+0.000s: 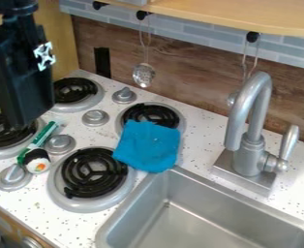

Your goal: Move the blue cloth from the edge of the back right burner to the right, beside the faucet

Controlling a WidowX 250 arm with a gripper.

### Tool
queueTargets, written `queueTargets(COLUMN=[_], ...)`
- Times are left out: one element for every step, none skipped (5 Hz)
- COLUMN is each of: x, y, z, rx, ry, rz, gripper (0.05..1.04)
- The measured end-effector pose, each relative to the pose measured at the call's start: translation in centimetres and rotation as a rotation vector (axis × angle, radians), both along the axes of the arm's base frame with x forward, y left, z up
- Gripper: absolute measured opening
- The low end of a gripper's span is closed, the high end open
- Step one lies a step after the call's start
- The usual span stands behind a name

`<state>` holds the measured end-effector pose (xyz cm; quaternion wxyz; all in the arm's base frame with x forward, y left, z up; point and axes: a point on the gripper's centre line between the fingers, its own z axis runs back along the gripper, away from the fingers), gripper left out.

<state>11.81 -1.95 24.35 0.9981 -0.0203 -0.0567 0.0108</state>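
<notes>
— The pincer [19, 77]: where, and how set?
— Over the counter's [203, 154] left side; apart or together, I can't tell.
— Near to far, then?
— Sink [187, 196], lower right; green-and-white item [46, 132] beside knobs, towards the counter's left edge; blue cloth [148, 147] partly over a burner [159, 112], by the sink's far left corner; faucet [248, 150] behind the sink; ladle [144, 75] hanging above the counter's back edge.

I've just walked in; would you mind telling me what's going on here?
The robot's gripper hangs at the upper left, near a green-and-white stick-like item; whether it holds anything is unclear. A small black, white and orange object lies beside that item. A blue cloth partly covers a burner.
</notes>
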Motion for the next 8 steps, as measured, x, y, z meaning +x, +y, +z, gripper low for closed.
queueTargets(x=[0.1, 3.1, 5.2, 7.3, 10.2, 12.7, 15.5, 16.6], y=[0.1, 3.0, 5.5, 7.8, 8.4, 7.9, 7.4, 7.0], z=[-0.4, -3.0, -4.8, -6.6, -9.2, -11.4, -12.9, -12.8], rx=[0.001, 0.060, 0.089, 0.113, 0.111, 0.098, 0.061, 0.026], ry=[0.006, -0.003, -0.015, -0.022, -0.026, -0.050, -0.094, -0.158], rz=[0.006, 0.118, 0.163, 0.197, 0.167, 0.123, 0.108, 0.100], gripper=[1.001, 1.001, 1.001, 1.001, 1.001, 1.001, 1.001, 1.001])
